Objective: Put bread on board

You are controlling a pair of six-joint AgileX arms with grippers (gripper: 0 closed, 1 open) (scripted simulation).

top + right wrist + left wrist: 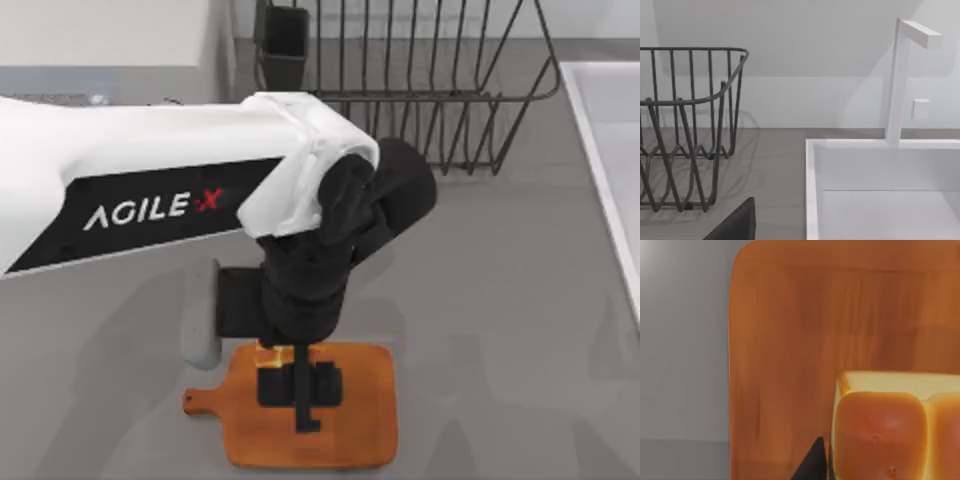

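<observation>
The orange-brown wooden board [365, 420] lies near the front of the table, its stubby handle pointing left. My left arm reaches over it, and my left gripper [300, 392] hangs above the board's middle. The golden bread [268, 353] peeks out beside the wrist. In the left wrist view the bread [880, 435] sits close up over the board [790, 340], with one dark fingertip [814, 464] against its side. The gripper looks shut on the bread. A dark edge of my right gripper's finger [735, 225] shows in the right wrist view, near the sink.
A dark wire dish rack [420, 90] stands at the back, holding a dark cup [285, 40]. A white sink [610, 150] runs along the right edge, with a white faucet [900, 80] behind it. Grey countertop surrounds the board.
</observation>
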